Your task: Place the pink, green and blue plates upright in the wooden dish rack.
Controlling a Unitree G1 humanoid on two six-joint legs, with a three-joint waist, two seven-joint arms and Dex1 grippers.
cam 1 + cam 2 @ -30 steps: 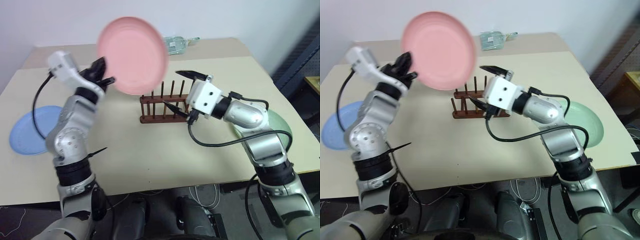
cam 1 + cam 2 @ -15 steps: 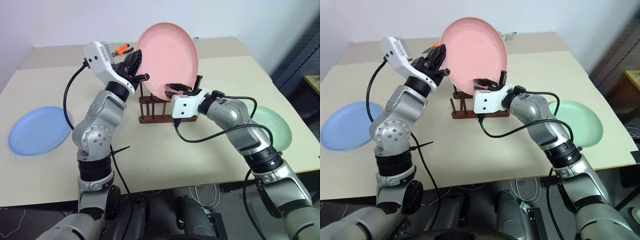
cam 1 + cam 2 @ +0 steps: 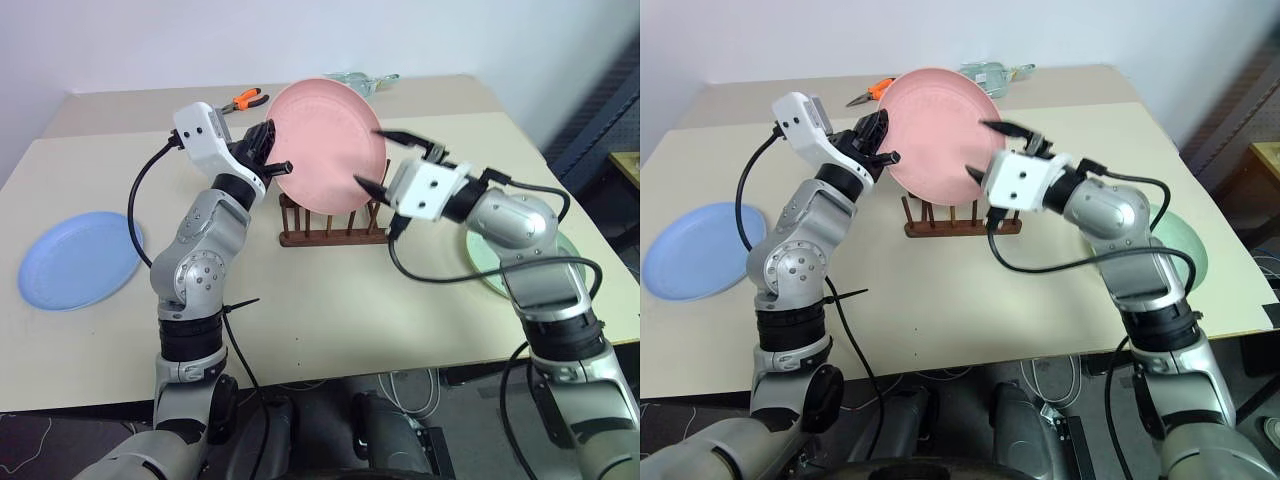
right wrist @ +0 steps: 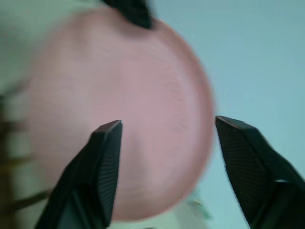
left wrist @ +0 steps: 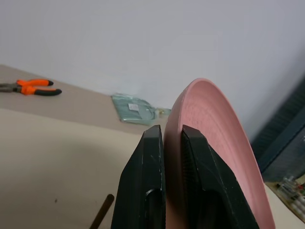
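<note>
At frame centre I hold the pink plate (image 3: 328, 145) upright over the rack (image 3: 332, 222), left gripper (image 3: 270, 160) clamped on its rim so it can drop between pegs. Right gripper (image 3: 385, 158) stands open beside it, ready to steady.

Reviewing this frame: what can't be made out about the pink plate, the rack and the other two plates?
- Whether the salmon pink round plastic plate already sits between the pegs: its lower edge covers the dark brown wooden dish rack in both eye views.
- Pale mint green plate: mostly hidden behind the right arm.
- Light blue plate: its surface is too small for detail.
- Right wrist view: the pink plate is blurred; the open right gripper doesn't visibly touch it.
</note>
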